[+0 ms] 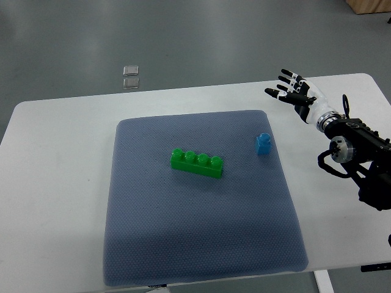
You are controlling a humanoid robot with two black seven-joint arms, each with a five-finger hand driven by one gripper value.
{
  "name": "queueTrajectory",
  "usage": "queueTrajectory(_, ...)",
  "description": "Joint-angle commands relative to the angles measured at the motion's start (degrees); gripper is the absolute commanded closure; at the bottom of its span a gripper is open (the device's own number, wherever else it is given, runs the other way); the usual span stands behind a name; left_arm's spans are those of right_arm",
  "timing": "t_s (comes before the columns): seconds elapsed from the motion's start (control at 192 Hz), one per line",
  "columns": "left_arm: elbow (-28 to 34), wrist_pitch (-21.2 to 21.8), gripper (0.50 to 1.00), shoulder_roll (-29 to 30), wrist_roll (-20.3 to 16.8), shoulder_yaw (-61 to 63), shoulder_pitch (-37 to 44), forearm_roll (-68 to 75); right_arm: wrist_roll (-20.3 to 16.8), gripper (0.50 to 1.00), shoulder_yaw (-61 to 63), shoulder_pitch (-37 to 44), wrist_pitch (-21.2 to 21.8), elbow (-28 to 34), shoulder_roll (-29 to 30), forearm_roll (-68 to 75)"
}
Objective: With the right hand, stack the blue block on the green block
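Blue block (pixel 263 143) sits upright on the grey mat (pixel 201 244), below and to the left of the right robot hand (pixel 294 91) as the camera shows it, apart from it and untouched. Green block (pixel 197 162) lies further left on the same mat, well apart from the blue one, studs up, four showing.

Right robot hand: fingers spread, palm empty, hovering over the white desk (pixel 55 159) just past the mat's far right corner.

Handling, my estimate: blue block looks like moulded plastic, so light, rigid, smooth-sided and likely a bit slippery. It is small against the fingers; I would pinch it across two opposite side walls, low enough to leave the top stud free, and keep it level for the press onto the green studs.

Hard to read: the blue block's underside and far face are hidden. Fingertip detail is too small to judge. The right arm is cut off at the picture's edge. Left arm not visible.
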Motion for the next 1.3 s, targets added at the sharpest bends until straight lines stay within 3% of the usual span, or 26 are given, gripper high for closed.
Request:
queueTrajectory(0.0, 0.01, 0.0, 0.5, 0.0, 0.0, -0.32, 0.0, 0.0, 0.0, 0.581, 0.0, -0.04, 0.02, 0.0, 0.0, 0.0)
queueTrajectory(0.386, 0.54, 0.36, 0.5, 0.0, -0.09, 0.12, 0.0, 0.0, 0.09, 0.581, 0.62, 0.4, 0.63, 0.18, -0.09, 0.53)
queueTrajectory(0.574, 0.63, 0.36, 0.5, 0.0, -0.18, 0.3, 0.0, 0.0, 0.09, 0.581, 0.7, 0.66, 4.33, 0.18, -0.61, 0.44)
queueTrajectory(1.293, 0.54, 0.36, 0.5, 0.0, -0.18, 0.3, 0.0, 0.0, 0.0, 0.581, 0.44, 1.28, 4.68, 0.35, -0.7, -0.09)
